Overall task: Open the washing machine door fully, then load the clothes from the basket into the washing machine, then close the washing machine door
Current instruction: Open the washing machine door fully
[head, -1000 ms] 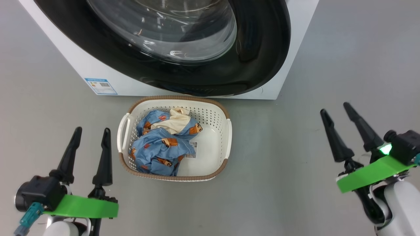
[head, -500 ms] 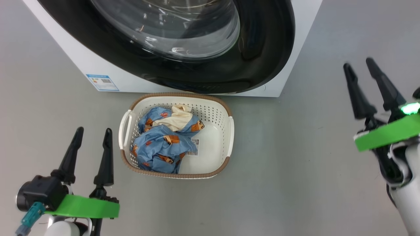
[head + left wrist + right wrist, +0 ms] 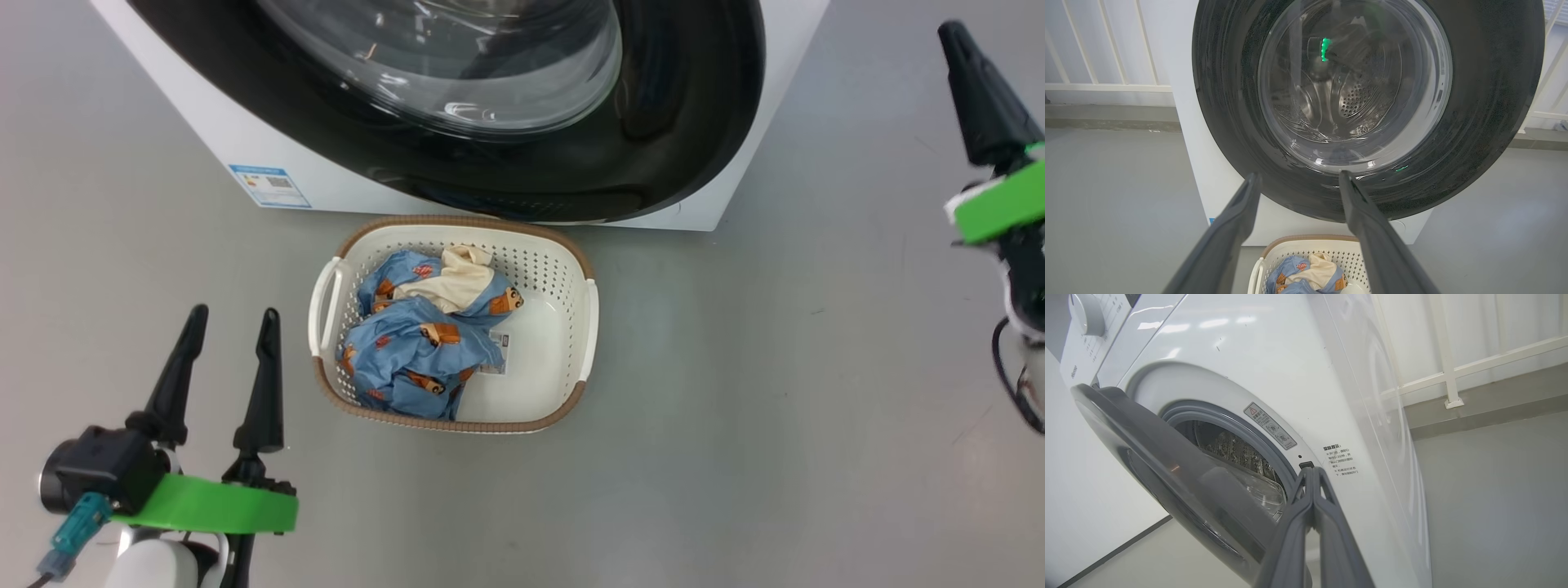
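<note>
Inside perforated cream basket point(image 3: 543, 265), crumpled blue clothes point(image 3: 416, 359)

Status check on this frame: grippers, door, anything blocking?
Left gripper open, empty. Right gripper shut, empty, pointing toward the latch side of the washing machine door. Door ajar, not fully open. Clothes in basket on floor, just below door.

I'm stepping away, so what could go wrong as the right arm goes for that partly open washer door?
The right gripper, fingers shut, points at the gap between the washing machine door and the washing machine; it may jab the front or skid off the door's edge. The basket sits just below the door, so a low arm sweep might knock it.
</note>
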